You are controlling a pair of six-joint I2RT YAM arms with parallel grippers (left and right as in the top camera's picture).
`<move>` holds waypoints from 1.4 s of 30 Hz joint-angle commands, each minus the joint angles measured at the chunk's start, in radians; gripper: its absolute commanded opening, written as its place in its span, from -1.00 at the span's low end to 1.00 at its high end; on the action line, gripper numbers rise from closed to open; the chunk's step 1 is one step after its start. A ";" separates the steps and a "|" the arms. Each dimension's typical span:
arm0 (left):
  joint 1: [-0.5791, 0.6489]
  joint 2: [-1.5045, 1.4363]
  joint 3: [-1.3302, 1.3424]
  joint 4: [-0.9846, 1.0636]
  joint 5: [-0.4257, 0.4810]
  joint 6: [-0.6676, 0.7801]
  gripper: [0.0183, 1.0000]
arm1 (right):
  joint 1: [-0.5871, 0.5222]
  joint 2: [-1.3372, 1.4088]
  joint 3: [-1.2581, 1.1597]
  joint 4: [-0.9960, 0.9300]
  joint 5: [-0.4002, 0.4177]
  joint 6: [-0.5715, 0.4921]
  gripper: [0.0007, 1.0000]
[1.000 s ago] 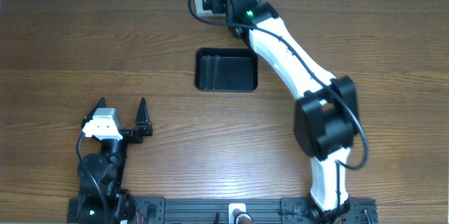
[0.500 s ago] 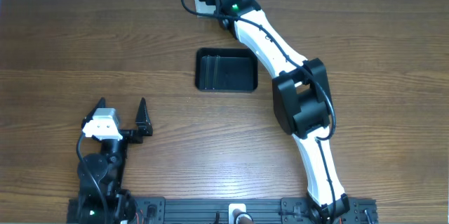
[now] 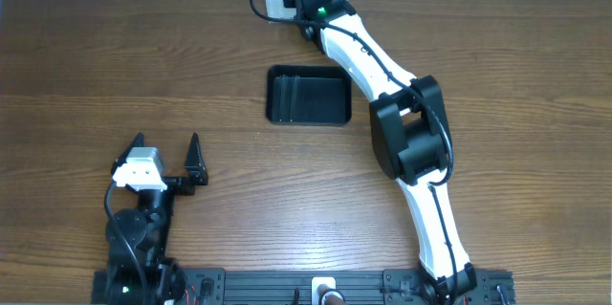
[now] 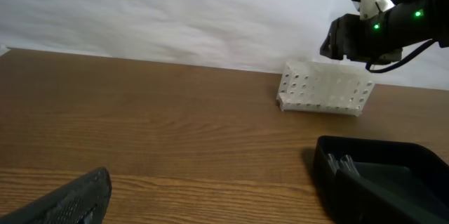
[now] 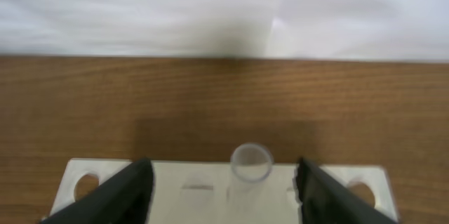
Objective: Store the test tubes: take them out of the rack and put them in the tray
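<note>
Right pincer [image 5: 223, 171] wide over the white rack [image 5: 337, 178]; test tube [image 5: 251, 162] upright between its fingers; left pincer [image 3: 164, 142] wide too.

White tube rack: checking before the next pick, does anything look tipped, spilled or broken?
Nothing stands out. The white perforated rack sits flat, one clear tube stands upright in it, and tubes lie inside the black tray.

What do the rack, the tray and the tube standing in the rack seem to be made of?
Rack: white and matte with rows of round holes, probably plastic. Tray: black with a slight sheen and moulded rounded corners, likely plastic. Tube: clear with a see-through rim, either glass or clear plastic; the look leaves that open.
</note>
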 commanded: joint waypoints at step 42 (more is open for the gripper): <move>0.005 -0.006 -0.005 0.001 0.013 0.014 1.00 | -0.001 -0.113 0.032 -0.002 0.032 -0.043 -0.75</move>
